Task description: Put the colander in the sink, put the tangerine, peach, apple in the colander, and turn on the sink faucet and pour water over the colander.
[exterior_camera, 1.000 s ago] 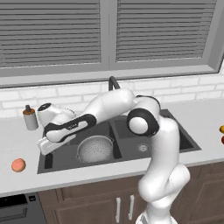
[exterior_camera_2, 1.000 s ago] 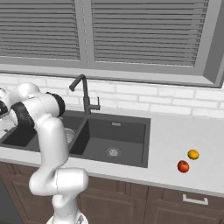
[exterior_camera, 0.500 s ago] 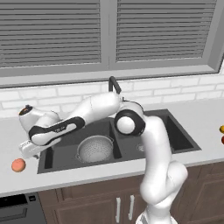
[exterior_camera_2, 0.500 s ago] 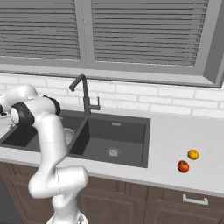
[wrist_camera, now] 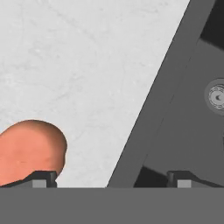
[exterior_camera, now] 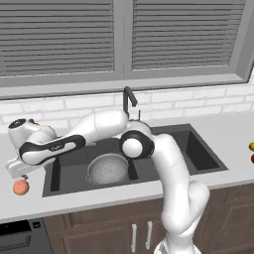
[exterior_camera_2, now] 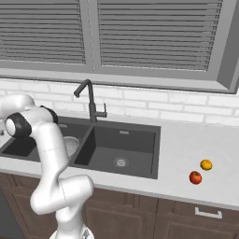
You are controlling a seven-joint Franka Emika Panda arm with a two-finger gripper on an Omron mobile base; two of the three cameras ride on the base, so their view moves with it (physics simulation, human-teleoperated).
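Salmon-pink peach [exterior_camera: 20,187] on bare counter at far left of frame, just below wide-open, empty gripper [exterior_camera: 19,173] yet offset toward one finger in hand view (not centred between jaws), colander [exterior_camera: 107,168] already in sink [exterior_camera: 198,158] to its right.

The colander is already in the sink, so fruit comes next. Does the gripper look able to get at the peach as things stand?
Probably yes. The gripper hangs open just above the peach on the counter left of the sink, with nothing between them, though the peach sits off-centre near one fingertip.
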